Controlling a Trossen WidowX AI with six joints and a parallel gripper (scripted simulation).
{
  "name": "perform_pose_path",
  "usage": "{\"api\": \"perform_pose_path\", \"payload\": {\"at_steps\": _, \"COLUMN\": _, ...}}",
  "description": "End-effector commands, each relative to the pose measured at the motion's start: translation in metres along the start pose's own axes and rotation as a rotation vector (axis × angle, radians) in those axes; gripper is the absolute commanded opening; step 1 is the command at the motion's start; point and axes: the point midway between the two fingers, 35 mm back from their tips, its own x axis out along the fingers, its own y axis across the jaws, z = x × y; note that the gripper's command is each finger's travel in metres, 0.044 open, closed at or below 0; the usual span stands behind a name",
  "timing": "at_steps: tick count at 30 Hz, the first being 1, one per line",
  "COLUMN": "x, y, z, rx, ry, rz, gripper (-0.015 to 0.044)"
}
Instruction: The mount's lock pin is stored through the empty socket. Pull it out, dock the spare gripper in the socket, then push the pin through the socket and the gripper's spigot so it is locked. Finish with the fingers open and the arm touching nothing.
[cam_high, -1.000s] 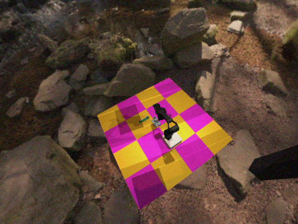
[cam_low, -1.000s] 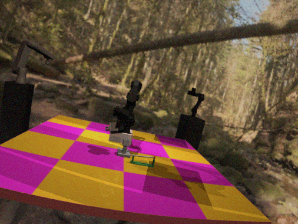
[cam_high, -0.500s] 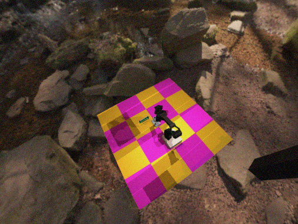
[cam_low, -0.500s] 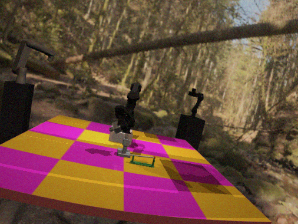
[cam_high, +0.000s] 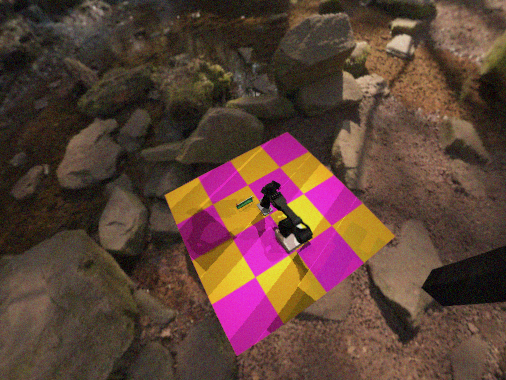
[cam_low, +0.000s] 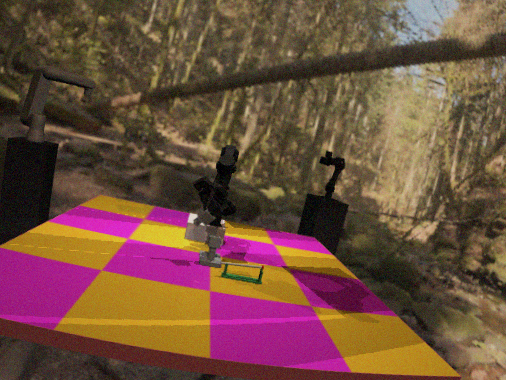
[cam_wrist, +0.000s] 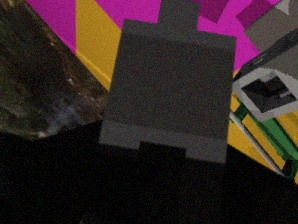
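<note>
Wrist view, gripper (cam_high: 266, 200) (cam_low: 216, 220) (cam_wrist: 158, 130) pinching dark-grey spare gripper (cam_low: 215, 235) (cam_wrist: 158, 130), fingertips lost in black, socket (cam_wrist: 246, 102) cropped at right.

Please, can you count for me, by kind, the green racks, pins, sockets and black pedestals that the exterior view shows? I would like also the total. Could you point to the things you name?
Green rack (cam_high: 245, 204) (cam_low: 242, 280) (cam_wrist: 281, 137): 1
Pin (cam_low: 242, 265) (cam_wrist: 257, 145): 1
Socket (cam_high: 265, 210) (cam_low: 210, 259) (cam_wrist: 267, 115): 1
Black pedestals (cam_low: 27, 185) (cam_low: 324, 217): 2
Total: 5

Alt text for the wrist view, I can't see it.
The held spare gripper, dark gray, fills the middle, spigot toward the image top. At right, clear of it, is the empty socket; below that, the green rack and pin.
</note>
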Motion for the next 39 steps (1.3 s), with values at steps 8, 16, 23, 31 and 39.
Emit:
{"api": "perform_pose_path", "payload": {"at_steps": 8, "x": -0.014, "y": -0.005, "z": -0.009, "rx": 0.256, "ry": 0.152, "rz": 0.019, "gripper": 0.0}}
{"api": "perform_pose_path", "payload": {"at_steps": 16, "x": -0.022, "y": -0.012, "z": -0.012, "rx": 0.436, "ry": 0.252, "rz": 0.003, "gripper": 0.0}}
{"api": "perform_pose_path", "payload": {"at_steps": 23, "x": -0.028, "y": -0.018, "z": -0.014, "rx": 0.59, "ry": 0.339, "rz": -0.026, "gripper": 0.0}}
{"api": "perform_pose_path", "payload": {"at_steps": 31, "x": -0.031, "y": -0.021, "z": -0.018, "rx": 0.672, "ry": 0.384, "rz": -0.058, "gripper": 0.0}}
{"api": "perform_pose_path", "payload": {"at_steps": 39, "x": -0.029, "y": -0.022, "z": -0.018, "rx": 0.674, "ry": 0.384, "rz": -0.059, "gripper": 0.0}}
